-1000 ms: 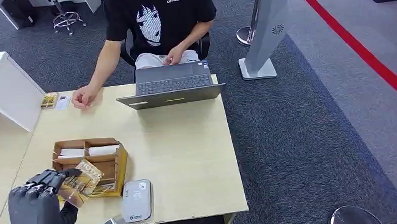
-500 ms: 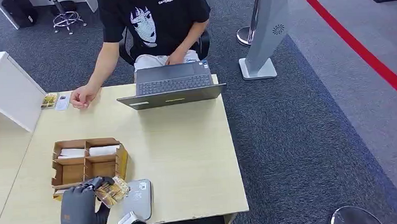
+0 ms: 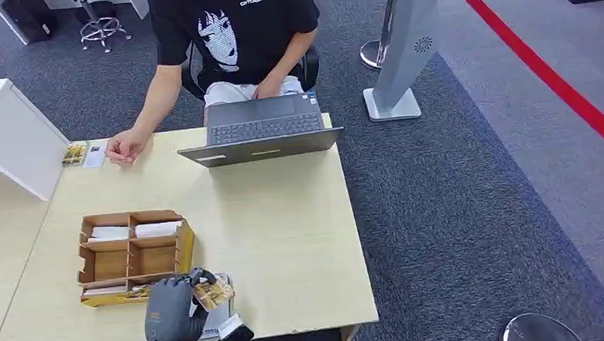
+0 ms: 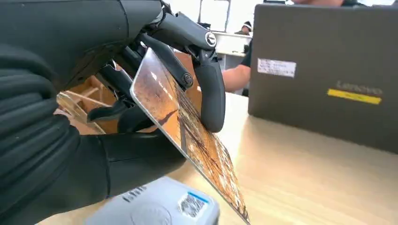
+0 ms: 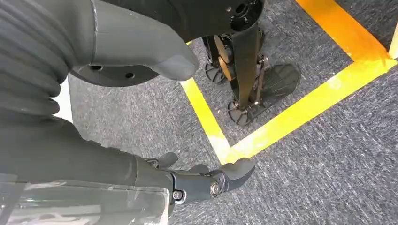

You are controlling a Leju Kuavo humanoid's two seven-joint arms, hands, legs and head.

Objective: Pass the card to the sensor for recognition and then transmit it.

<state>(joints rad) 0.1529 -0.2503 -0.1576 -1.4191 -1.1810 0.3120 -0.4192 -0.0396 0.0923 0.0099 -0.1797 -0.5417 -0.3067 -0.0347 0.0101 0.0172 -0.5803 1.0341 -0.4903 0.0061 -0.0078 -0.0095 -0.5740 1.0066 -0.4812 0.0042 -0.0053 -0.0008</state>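
Observation:
My left hand (image 3: 170, 311) holds a brown patterned card (image 3: 213, 292) at the table's front edge. The card hangs tilted just above the grey card sensor (image 3: 216, 321), which the hand mostly hides. In the left wrist view the card (image 4: 187, 136) is pinched between the thumb and the dark fingers (image 4: 209, 89) of the left hand (image 4: 70, 93), its lower edge close over the sensor (image 4: 155, 206). My right hand (image 5: 117, 159) hangs beside my body over the carpet, fingers apart and holding nothing.
A cardboard divider box (image 3: 133, 255) with white cards stands left of the sensor. An opened laptop (image 3: 262, 130) sits at the far edge, with a seated person behind it. The person's hand (image 3: 125, 146) rests near two cards (image 3: 83, 155). A white partition (image 3: 13, 137) stands far left.
My left hand has carried the card rightward from above the divider box to over the sensor. The person's hand on the table has barely shifted.

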